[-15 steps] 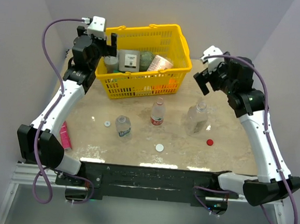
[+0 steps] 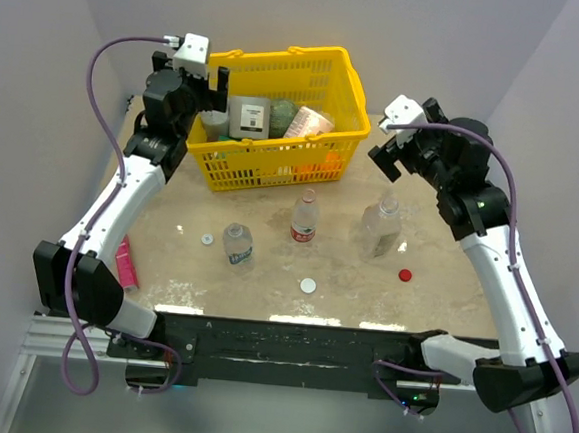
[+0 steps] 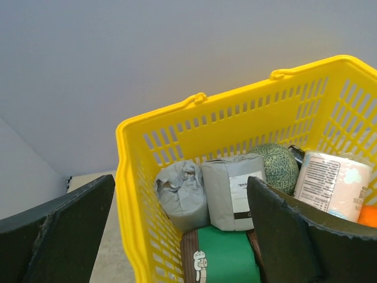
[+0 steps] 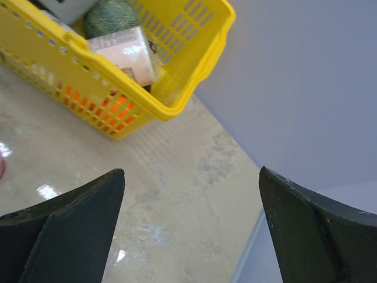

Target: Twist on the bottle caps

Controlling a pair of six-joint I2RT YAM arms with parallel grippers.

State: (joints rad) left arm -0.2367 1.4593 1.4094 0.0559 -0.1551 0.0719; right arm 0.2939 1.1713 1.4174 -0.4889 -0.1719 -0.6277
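Observation:
Three clear bottles stand uncapped on the table in the top view: a short one with a bluish label [image 2: 237,244], a slim red-labelled one [image 2: 305,218] and a larger unlabelled one [image 2: 380,226]. Two white caps [image 2: 208,238] [image 2: 308,285] and a red cap [image 2: 404,276] lie loose on the table. My left gripper [image 2: 217,88] is open and empty, raised over the left end of the yellow basket [image 2: 348,131]. My right gripper [image 2: 389,156] is open and empty, raised above the unlabelled bottle. The right wrist view shows a bit of the red-labelled bottle at its left edge.
The yellow basket [image 3: 126,177] holds grey packets, a green melon and other goods, and its right end shows in the right wrist view [image 4: 177,103]. A pink tube [image 2: 125,264] lies by the left arm at the table's left edge. Grey walls enclose the table.
The right gripper has shifted slightly left and away from the near edge. The left gripper has stayed over the basket's left end. The bottles and caps have not moved.

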